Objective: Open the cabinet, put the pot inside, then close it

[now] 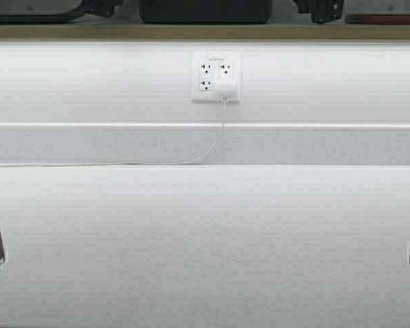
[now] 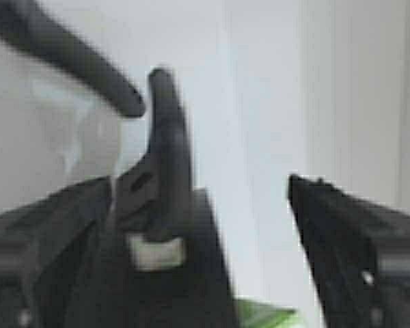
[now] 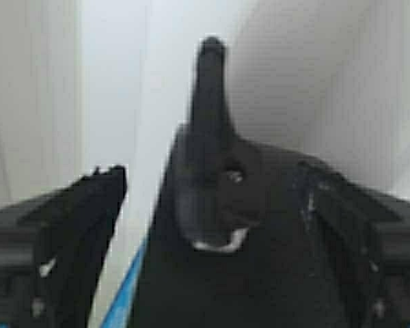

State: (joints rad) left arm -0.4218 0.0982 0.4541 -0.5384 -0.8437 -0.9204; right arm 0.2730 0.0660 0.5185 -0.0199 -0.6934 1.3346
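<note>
In the high view the black pot [image 1: 205, 10] shows only at the top edge, above the cabinet's tan bottom edge [image 1: 205, 31]. The cabinet doors are out of view. My left gripper [image 1: 99, 7] and right gripper [image 1: 321, 8] are at the pot's two sides. In the left wrist view the left gripper [image 2: 199, 184] is open around one upright loop handle [image 2: 167, 137], with a clear gap to one finger [image 2: 355, 232]. In the right wrist view the right gripper [image 3: 212, 171] is open around the other handle [image 3: 210, 102]. The blue label [image 3: 123, 294] shows by the rim.
A white wall outlet [image 1: 216, 76] with a plugged-in charger and its white cable [image 1: 157, 162] is on the wall below the cabinet. A white counter [image 1: 205, 239] fills the lower part. A dark curved bar [image 2: 68, 55] crosses the left wrist view.
</note>
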